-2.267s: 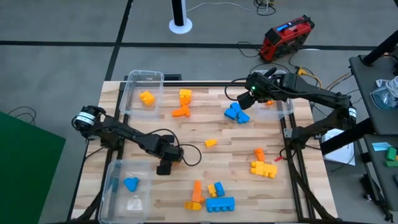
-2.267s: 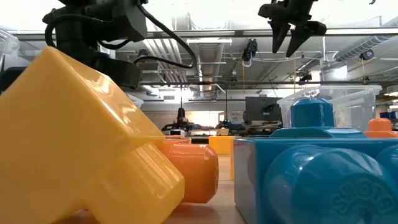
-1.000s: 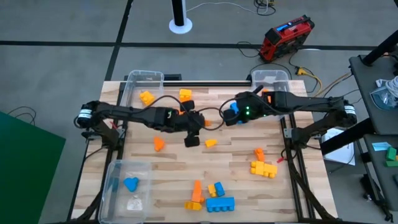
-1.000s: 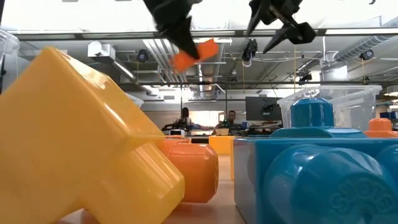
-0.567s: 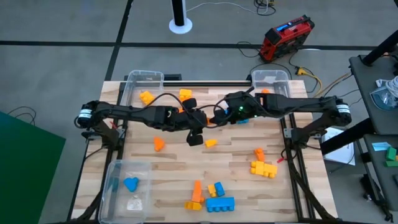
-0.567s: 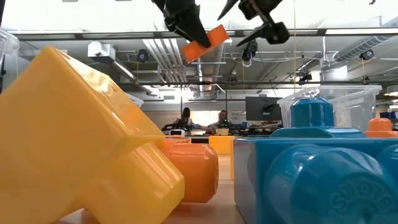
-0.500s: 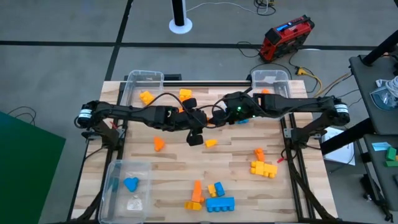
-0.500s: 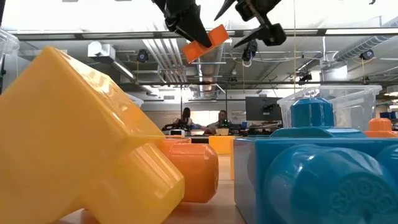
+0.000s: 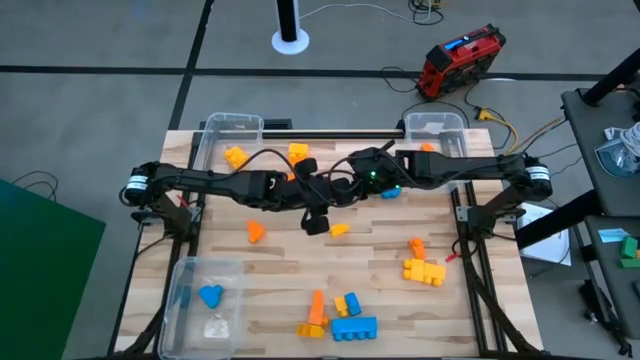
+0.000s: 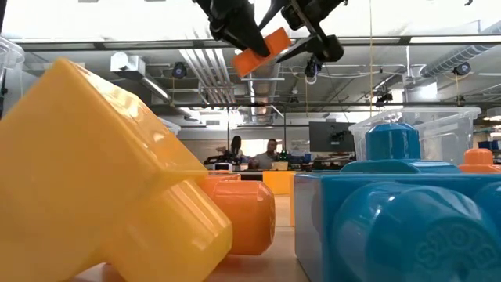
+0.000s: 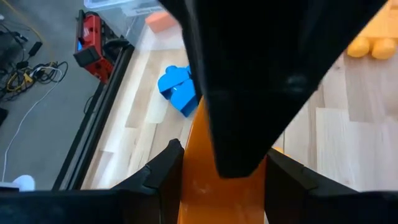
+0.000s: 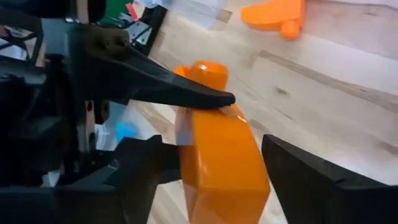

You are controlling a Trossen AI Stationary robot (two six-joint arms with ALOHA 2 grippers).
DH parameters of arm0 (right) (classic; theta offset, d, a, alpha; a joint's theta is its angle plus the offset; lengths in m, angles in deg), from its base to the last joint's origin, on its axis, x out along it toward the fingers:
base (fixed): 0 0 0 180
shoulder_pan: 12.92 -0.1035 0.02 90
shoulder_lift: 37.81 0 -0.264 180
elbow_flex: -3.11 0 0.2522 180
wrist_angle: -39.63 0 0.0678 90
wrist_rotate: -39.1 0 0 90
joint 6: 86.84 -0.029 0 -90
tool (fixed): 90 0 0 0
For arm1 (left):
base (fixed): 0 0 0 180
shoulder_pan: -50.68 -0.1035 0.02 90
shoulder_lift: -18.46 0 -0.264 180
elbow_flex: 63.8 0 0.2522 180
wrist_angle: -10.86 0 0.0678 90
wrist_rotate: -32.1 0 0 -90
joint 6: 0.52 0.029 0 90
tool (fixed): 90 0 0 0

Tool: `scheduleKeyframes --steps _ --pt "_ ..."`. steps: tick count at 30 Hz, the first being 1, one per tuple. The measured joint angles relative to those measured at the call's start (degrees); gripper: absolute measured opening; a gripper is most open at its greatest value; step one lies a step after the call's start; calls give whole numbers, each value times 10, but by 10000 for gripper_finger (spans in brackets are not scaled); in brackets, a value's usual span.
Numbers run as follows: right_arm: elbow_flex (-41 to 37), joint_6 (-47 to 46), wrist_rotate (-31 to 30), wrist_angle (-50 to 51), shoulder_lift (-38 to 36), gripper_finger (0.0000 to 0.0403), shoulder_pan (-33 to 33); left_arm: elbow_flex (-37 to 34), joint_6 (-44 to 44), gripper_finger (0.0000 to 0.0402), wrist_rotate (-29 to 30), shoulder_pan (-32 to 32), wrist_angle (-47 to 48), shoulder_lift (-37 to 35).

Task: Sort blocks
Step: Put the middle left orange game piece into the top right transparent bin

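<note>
Above the middle of the wooden table (image 9: pixel 300 270), my left gripper (image 10: pixel 246 35) has its fingers clamped on a small orange plastic block (image 10: pixel 262 48), held in the air. My right gripper (image 12: pixel 208 186) meets it there, fingers (image 12: pixel 317 180) spread wide to either side of that block, not touching it.
</note>
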Motion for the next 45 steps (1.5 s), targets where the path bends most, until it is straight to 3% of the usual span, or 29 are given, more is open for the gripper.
scheduleKeyframes --steps 11,16,24,35,45 --pt "0 -9 -9 -2 2 132 1 -1 -11 153 6 0 -19 0" --pt "0 3 -7 -3 1 132 6 0 -27 160 38 1 -24 1" --pt "1 30 10 38 -10 132 38 2 -41 217 46 0 -29 -1" --pt "83 140 24 296 -13 132 140 3 -47 246 46 0 12 -5" --pt "178 203 -55 491 -13 132 255 3 -96 246 46 0 97 -6"
